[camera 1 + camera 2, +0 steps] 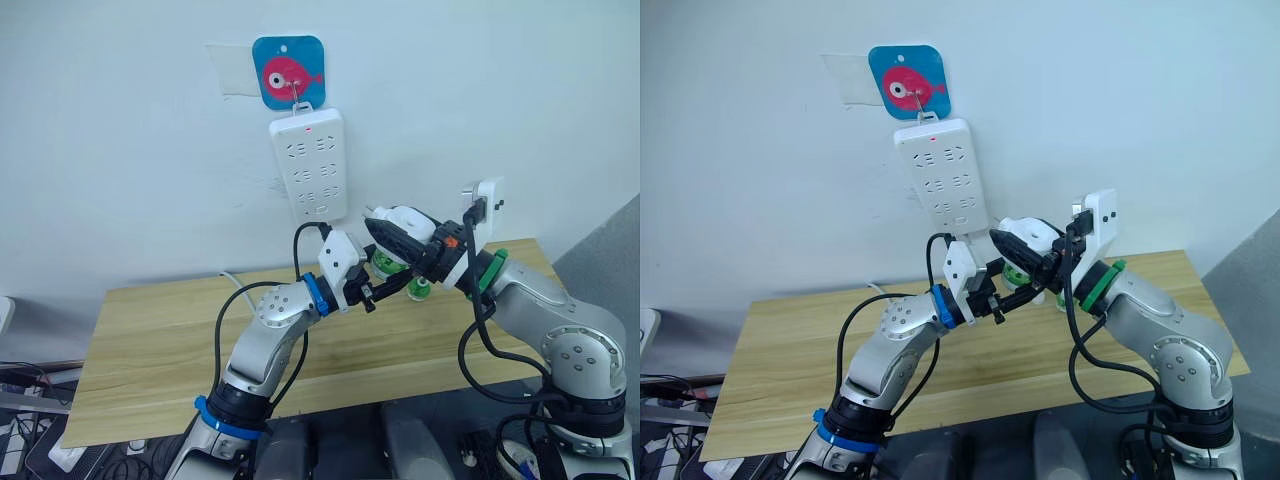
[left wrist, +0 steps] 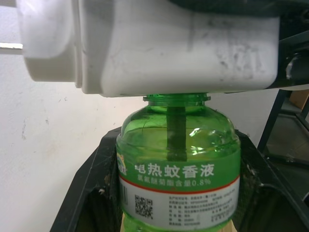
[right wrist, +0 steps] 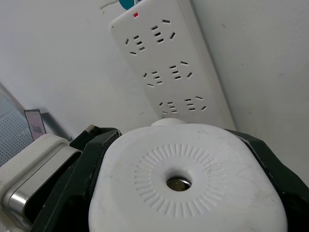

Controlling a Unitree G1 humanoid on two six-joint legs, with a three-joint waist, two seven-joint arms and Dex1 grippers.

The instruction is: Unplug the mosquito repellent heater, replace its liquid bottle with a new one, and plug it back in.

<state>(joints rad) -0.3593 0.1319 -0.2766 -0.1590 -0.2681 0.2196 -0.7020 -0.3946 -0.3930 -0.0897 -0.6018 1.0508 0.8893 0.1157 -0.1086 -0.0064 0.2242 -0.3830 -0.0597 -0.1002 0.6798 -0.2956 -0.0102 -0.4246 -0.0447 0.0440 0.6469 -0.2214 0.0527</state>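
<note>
The left gripper (image 2: 176, 193) is clamped on the green bottle (image 2: 178, 164), whose neck runs straight up into the mosquito repellent heater (image 2: 178, 48), itself pinched in the right gripper (image 3: 188, 188), below the wall power strip (image 1: 308, 165)

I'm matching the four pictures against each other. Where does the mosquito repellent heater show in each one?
Left eye view: mosquito repellent heater right of centre, in the right gripper.
Right eye view: near the centre, below the power strip.
Left wrist view: across the top, green bottle beneath.
Right wrist view: lower half.
Shared landmark: the power strip.
</note>
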